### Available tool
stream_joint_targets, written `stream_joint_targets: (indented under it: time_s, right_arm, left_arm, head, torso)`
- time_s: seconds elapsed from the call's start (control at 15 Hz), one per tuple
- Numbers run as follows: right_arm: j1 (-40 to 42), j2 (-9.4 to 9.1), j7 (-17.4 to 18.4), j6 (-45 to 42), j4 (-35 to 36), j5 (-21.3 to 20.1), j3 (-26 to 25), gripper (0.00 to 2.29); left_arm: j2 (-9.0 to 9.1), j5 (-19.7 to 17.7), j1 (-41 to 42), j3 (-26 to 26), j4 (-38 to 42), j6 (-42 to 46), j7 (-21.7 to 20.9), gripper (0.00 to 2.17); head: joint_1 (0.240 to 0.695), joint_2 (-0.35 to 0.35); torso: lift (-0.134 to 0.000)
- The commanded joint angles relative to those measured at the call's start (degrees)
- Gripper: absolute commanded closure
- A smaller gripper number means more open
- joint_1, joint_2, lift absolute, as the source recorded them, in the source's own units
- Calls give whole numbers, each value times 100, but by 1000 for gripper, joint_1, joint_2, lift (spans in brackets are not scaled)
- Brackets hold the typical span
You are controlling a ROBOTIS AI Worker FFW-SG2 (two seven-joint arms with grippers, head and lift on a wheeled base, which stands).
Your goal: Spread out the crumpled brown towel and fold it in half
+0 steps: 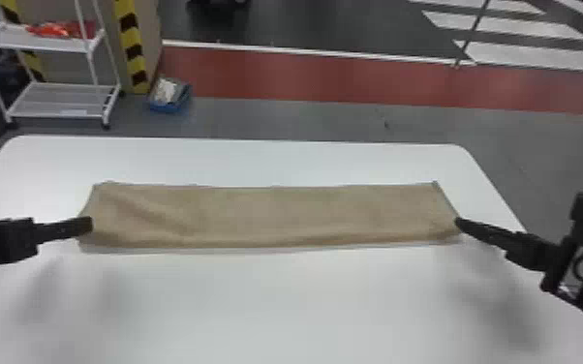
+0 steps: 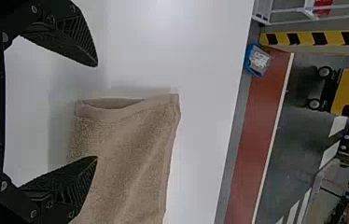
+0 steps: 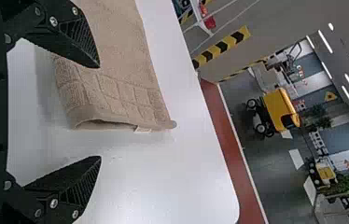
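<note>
Right now, you are looking at the brown towel [image 1: 276, 213], which is lying as a long, narrow strip on the white table [image 1: 266, 305], running from left to right. In the head view its whole length is showing, with a diagonal crease crossing the left part. The left gripper [image 1: 91, 224] is hovering at the towel's left end, and the right gripper [image 1: 458, 221] is hovering at its right end; whether either is touching the cloth, you aren't able to tell.

The wrist views are giving you what the head view is hiding. From the left one, you are seeing the left gripper [image 2: 97, 112] spreading its fingers wide, one lying over the towel and the other beyond its end edge, where the layers are parting into a narrow opening. From the right one, you are finding the right gripper [image 3: 100, 112] spread just as wide, pinching nothing, with one finger over the towel. That view is also revealing a checked woven band [image 3: 112, 93] near the towel's right end and a small white tag [image 3: 143, 129] sticking out at its edge.

Beyond the towel's left part, the head view is showing you a white rack [image 1: 63, 99] and a blue box [image 1: 169, 104] on the floor.
</note>
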State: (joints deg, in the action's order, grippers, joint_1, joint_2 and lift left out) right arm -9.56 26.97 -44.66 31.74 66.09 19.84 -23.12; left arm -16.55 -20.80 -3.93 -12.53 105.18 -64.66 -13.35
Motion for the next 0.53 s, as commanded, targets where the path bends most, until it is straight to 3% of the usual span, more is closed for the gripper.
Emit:
stream_joint_targets:
  time_s: [0.0, 0.2, 0.47]
  right_arm:
    - [60, -8, -26, -84, 0, 11, -35, 221]
    - [130, -16, -26, -154, 18, 20, -61, 221]
    - [113, -43, 9, -119, 317, -60, 80, 221]
  left_arm:
    - [29, 137, 6, 84, -340, 757, -133, 218]
    - [3, 278, -38, 180, -516, 757, -159, 363]
    - [-41, 278, -12, 171, -507, 529, -212, 387]
  head:
    - [695, -163]
    - [695, -163]
    - [695, -157]
  torso:
    - [-123]
    - [-123]
    - [-123]
